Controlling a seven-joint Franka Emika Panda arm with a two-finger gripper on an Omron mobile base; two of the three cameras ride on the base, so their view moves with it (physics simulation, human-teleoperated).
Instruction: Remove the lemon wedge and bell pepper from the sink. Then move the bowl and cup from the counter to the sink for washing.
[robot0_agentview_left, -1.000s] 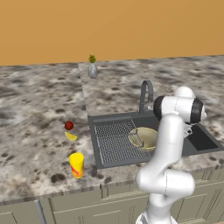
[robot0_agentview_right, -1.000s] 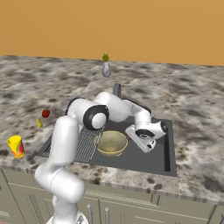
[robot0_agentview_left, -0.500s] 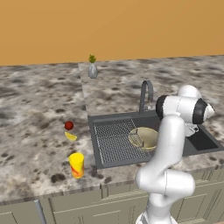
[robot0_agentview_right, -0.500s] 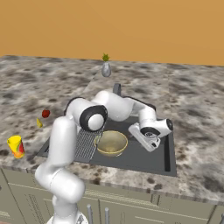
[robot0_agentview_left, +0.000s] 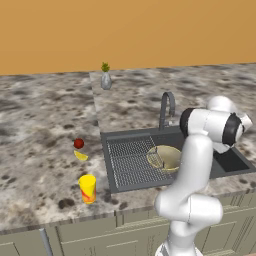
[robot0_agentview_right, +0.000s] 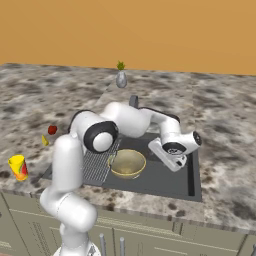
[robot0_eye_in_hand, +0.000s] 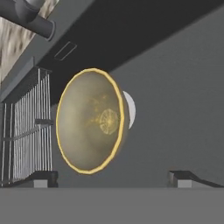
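Note:
The olive-gold bowl (robot0_agentview_left: 165, 157) (robot0_agentview_right: 127, 163) (robot0_eye_in_hand: 89, 127) rests inside the dark sink (robot0_agentview_left: 231, 161) (robot0_agentview_right: 165, 181) (robot0_eye_in_hand: 175, 109), beside the ribbed drainboard (robot0_agentview_left: 129, 161). My gripper (robot0_agentview_right: 166, 159) (robot0_eye_in_hand: 113, 177) hovers over the basin just right of the bowl, open, with nothing between its widely spread fingertips (robot0_eye_in_hand: 43, 177). On the counter left of the sink lie the dark-red bell pepper (robot0_agentview_left: 78, 144) (robot0_agentview_right: 52, 130) and the small lemon wedge (robot0_agentview_left: 80, 156) (robot0_agentview_right: 45, 141). The yellow cup (robot0_agentview_left: 87, 188) (robot0_agentview_right: 18, 167) stands upright near the counter's front edge.
A grey arched faucet (robot0_agentview_left: 167, 107) (robot0_agentview_right: 133, 101) (robot0_eye_in_hand: 35, 22) rises behind the basin. A grey vase with a green plant (robot0_agentview_left: 105, 80) (robot0_agentview_right: 121, 78) stands far back by the wall. Speckled granite counter (robot0_agentview_left: 40, 125) spreads around the sink.
The hand has drifted slightly right and up, away from the bowl, still open. The bowl, cup, pepper and lemon wedge have not moved.

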